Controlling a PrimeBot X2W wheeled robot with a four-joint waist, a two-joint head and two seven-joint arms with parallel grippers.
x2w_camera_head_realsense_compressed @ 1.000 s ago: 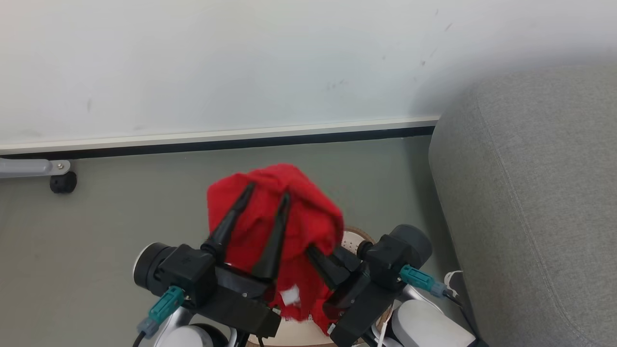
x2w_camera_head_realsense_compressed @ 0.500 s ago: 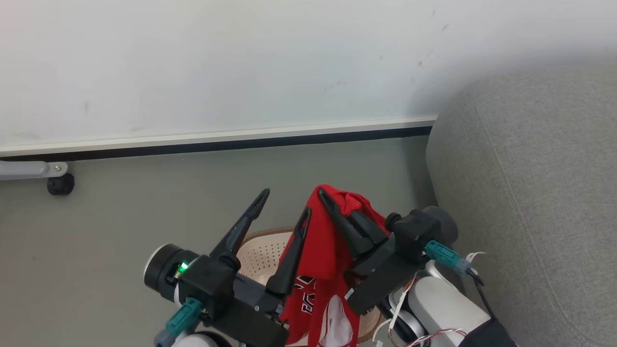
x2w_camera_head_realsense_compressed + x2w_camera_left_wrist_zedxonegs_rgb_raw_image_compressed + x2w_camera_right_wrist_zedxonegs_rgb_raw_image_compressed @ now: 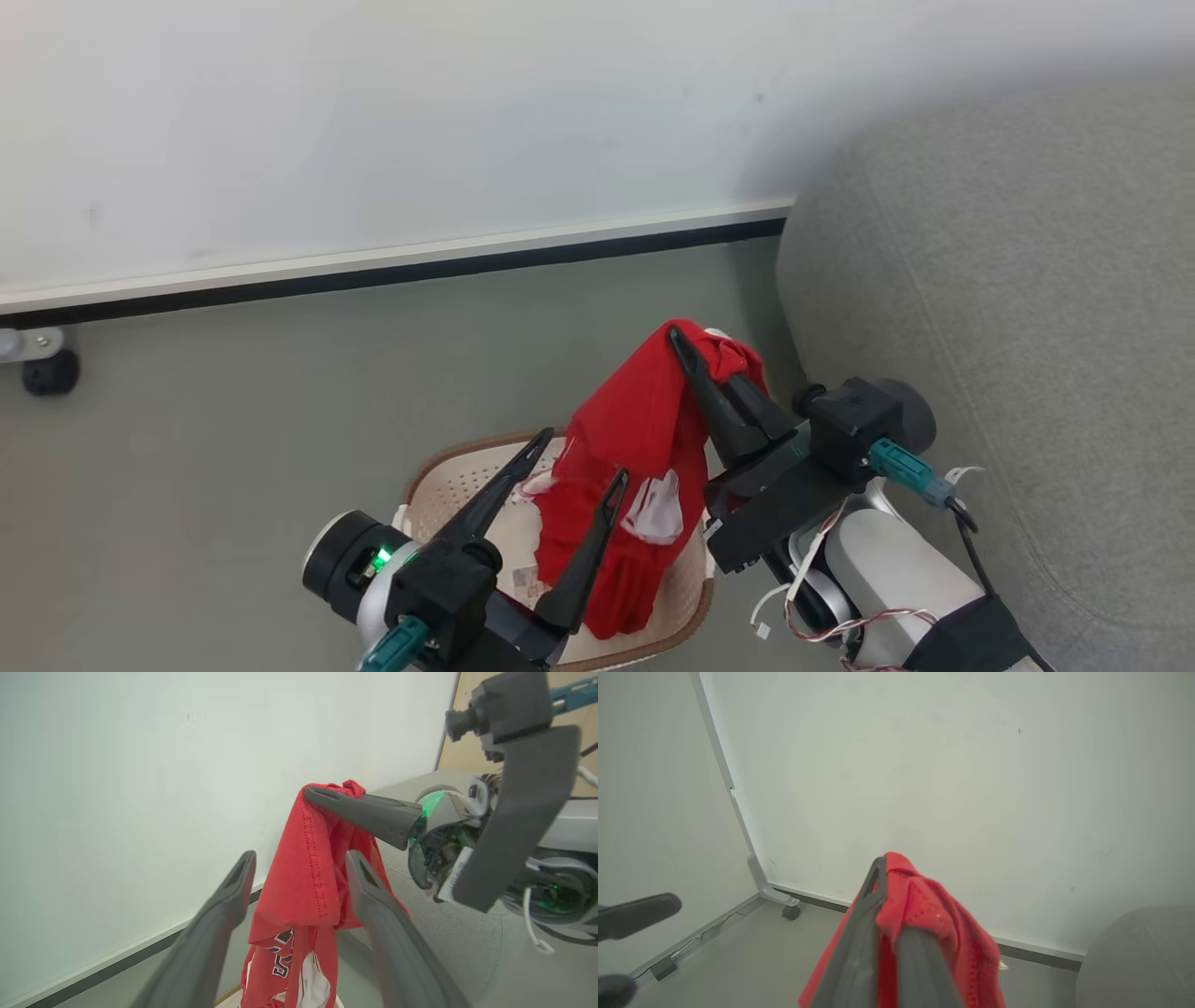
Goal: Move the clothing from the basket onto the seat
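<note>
My right claw (image 3: pixel 688 352) is clamped tight on the top of the clothing (image 3: pixel 635 439). The two dark fingers lie flat against each other with a bunch of red fabric squeezed between them at the tips. From the right wrist view the cloth spills over the right-hand finger and drops away below.

The clothing hangs from that pinch in a long, crumpled column. Its upper end is raised above the basket (image 3: pixel 462 490) and its lower folds reach down inside the brown rim. I cannot tell whether they rest on the basket's bottom. White patches show on the lower part, and in the left wrist view I can see black-and-white lettering there.

My left claw (image 3: pixel 583 455) is spread wide and gripping nothing. It sits well above the basket with its fingers pointing level toward the hanging cloth. In the left wrist view the red fabric falls in the gap between those fingers, just beyond them. The finger nearer the right arm overlaps the cloth, and I cannot tell whether it touches.

The basket stands on the grey floor (image 3: pixel 233 420), right in front of me, with a small label (image 3: pixel 525 581) on its perforated bottom. The seat (image 3: pixel 1008 280) is on my right, its rounded grey edge near the right claw but apart from the clothing. Behind it all runs a pale wall (image 3: pixel 373 121) with a dark skirting (image 3: pixel 420 266), and a black caster (image 3: pixel 49 373) stands at the far left.
</note>
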